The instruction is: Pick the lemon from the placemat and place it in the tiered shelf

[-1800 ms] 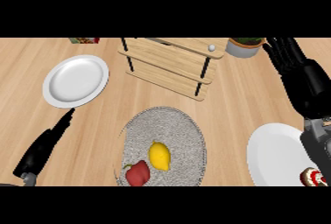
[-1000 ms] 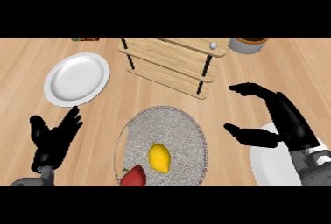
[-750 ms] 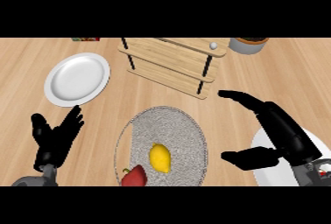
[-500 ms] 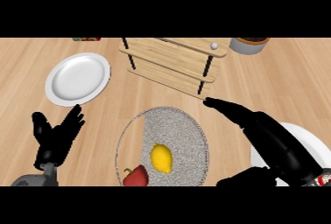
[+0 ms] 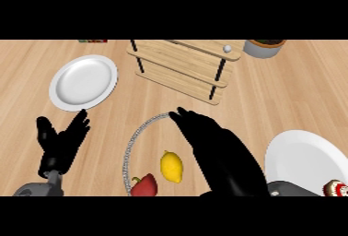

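Two plates point(image 5: 83, 83) point(image 5: 302, 159), one lemon point(image 5: 172, 167), one pepper point(image 5: 145, 185), one placemat point(image 5: 145, 146), one tiered shelf point(image 5: 183, 60).

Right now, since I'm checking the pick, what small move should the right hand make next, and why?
Probably shift the right hand sideways onto the lemon and curl round it. The hand is open beside the lemon on the placemat, holding nothing, and a red pepper lies close by.

Left hand point(image 5: 60, 146) and right hand point(image 5: 219, 152) are showing plain black; forearms point(image 5: 32, 190) are showing grey, rounded, behind the fingers.
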